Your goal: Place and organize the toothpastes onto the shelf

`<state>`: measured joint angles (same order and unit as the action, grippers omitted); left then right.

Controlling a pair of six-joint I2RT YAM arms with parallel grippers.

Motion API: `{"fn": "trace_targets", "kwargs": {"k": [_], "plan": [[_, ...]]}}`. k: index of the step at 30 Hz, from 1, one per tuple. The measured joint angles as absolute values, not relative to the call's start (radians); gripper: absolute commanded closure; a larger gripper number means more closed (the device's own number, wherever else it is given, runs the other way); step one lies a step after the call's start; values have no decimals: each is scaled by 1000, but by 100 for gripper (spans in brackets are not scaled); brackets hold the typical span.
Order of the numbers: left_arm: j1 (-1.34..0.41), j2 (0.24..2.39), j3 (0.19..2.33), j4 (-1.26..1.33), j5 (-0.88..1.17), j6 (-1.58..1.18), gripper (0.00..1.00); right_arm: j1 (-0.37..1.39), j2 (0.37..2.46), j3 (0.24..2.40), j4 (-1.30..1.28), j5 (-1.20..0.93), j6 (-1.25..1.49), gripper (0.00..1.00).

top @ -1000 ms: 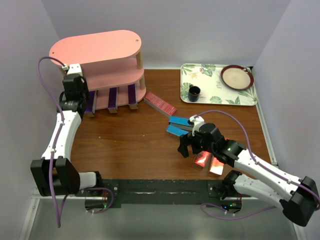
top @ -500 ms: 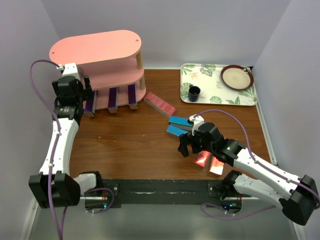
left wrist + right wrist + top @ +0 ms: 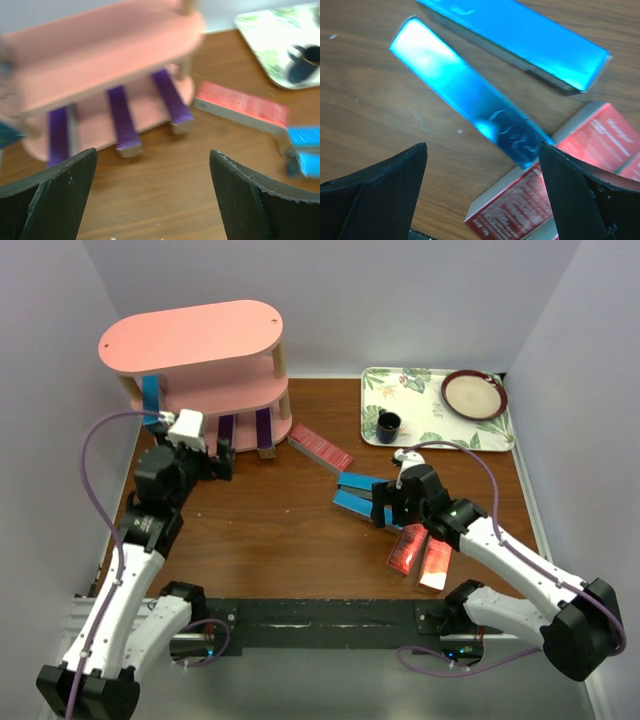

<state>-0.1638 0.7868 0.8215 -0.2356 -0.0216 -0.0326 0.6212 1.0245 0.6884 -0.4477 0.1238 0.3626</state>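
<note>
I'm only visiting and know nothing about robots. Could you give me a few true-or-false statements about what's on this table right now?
1. Three purple cartons lie on the shelf's bottom tier. True.
2. The right gripper is holding a red carton. False: it is open, above a blue carton lying on the table.
3. A dark cup stands on the floral tray. True.
4. Every red carton is on the shelf. False: three red cartons lie on the table.
5. The left gripper is shut on a carton. False: it is open and empty.
</note>
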Motion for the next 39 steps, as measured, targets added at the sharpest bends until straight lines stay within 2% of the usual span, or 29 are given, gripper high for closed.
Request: {"fn": "trace_targets", "kwargs": {"k": [4, 8, 18, 29, 39], "plan": [[-225, 657, 674, -178, 104, -2, 0, 513, 1063, 688, -447, 85, 361, 2], [-245, 582, 603, -121, 183, 4, 0, 497, 1130, 688, -439, 57, 344, 2], [-268, 562, 574, -79, 205, 4, 0, 498, 1207, 688, -411, -58, 277, 4], [-272, 562, 558, -69, 205, 4, 0, 718, 1232, 688, -403, -115, 299, 6], [-278, 577, 558, -69, 206, 4, 0, 815, 1296, 750, -394, -177, 368, 7]]}}
